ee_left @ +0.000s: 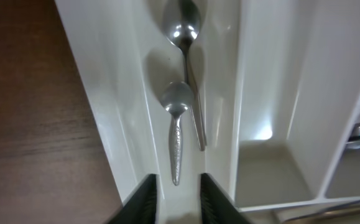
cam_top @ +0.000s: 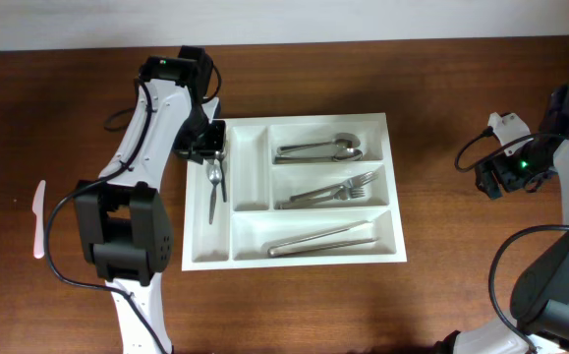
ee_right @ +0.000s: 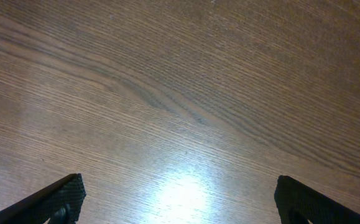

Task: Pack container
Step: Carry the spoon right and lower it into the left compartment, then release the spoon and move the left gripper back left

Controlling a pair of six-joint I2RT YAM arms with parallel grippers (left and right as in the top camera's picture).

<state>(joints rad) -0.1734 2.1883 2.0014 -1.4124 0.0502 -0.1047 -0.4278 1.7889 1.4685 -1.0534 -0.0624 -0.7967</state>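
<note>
The container (cam_top: 251, 167) is a white tray with five compartments at the table's middle. My left gripper (cam_top: 205, 147) hangs over the far end of its leftmost narrow compartment. In the left wrist view two small spoons (ee_left: 178, 106) lie lengthwise in that compartment of the container (ee_left: 130, 93). My left gripper (ee_left: 178, 182) stands a little open just behind the nearer spoon's bowl, with nothing between its fingers (ee_left: 143, 199). My right gripper (cam_top: 492, 177) is far right, wide open (ee_right: 180, 186) over bare wood.
The wide compartments hold large spoons (cam_top: 318, 149), forks (cam_top: 333, 190) and long utensils (cam_top: 323, 241). The second narrow compartment holds nothing. A white plastic knife (cam_top: 38, 218) lies on the table (cam_top: 441, 295) at the far left.
</note>
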